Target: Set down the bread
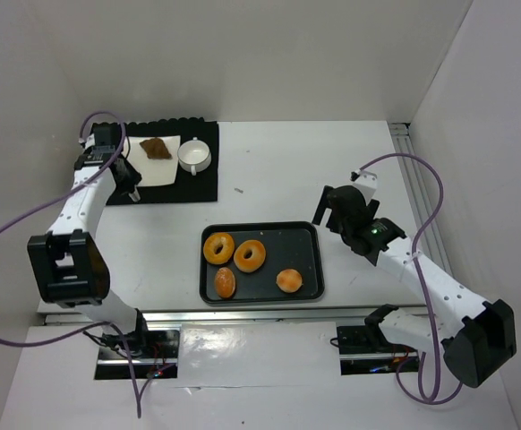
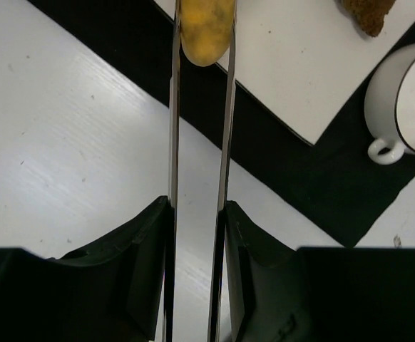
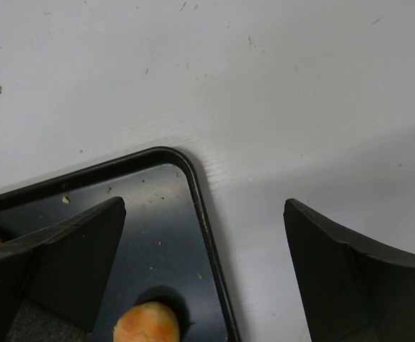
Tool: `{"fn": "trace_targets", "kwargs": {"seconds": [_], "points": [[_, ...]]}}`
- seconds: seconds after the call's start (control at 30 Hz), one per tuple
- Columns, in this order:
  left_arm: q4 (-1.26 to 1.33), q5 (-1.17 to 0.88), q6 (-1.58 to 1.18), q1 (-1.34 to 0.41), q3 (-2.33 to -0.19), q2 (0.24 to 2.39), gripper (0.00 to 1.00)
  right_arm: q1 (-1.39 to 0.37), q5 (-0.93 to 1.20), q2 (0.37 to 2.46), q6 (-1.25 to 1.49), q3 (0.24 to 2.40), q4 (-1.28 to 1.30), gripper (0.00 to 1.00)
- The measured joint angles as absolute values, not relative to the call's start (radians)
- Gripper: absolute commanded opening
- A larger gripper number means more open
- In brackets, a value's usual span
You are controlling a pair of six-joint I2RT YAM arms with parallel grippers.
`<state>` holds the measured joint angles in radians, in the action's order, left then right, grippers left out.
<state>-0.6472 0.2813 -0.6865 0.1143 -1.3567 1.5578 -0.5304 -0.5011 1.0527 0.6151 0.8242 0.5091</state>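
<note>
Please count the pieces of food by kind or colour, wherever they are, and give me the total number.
Ring-shaped breads on the tray: 2
Round rolls on the tray: 2
Yellow piece in the tongs: 1
Dark brown piece on the white plate: 1
Total: 6

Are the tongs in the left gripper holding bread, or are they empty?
Holding. The left wrist view shows a yellow bread roll pinched between the metal blades of the tongs, squeezed by the left gripper.
</note>
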Motion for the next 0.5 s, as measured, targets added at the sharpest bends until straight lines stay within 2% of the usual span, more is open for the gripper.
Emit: {"fn": "trace_targets", "kwargs": {"seconds": [0.23, 0.33, 0.37, 0.5], "points": [[-0.591, 0.236, -0.686, 0.124, -1.462, 1.738, 0.41, -0.530, -0.501, 1.084, 0.616, 0.824, 0.509, 0.99], [-0.574, 0.227, -0.686, 0.113, -1.490, 1.767, 0.51, -0.530, -0.500, 1.099, 0.616, 0.824, 0.509, 0.99], [-0.571, 0.223, -0.686, 0.110, -1.494, 1.771, 0.58, -0.530, -0.500, 1.102, 0.616, 0.824, 0.509, 0.99], [-0.569, 0.213, -0.688, 0.100, -1.499, 1.773, 0.62, -0.530, -0.501, 1.104, 0.616, 0.825, 0.509, 0.99]]}}
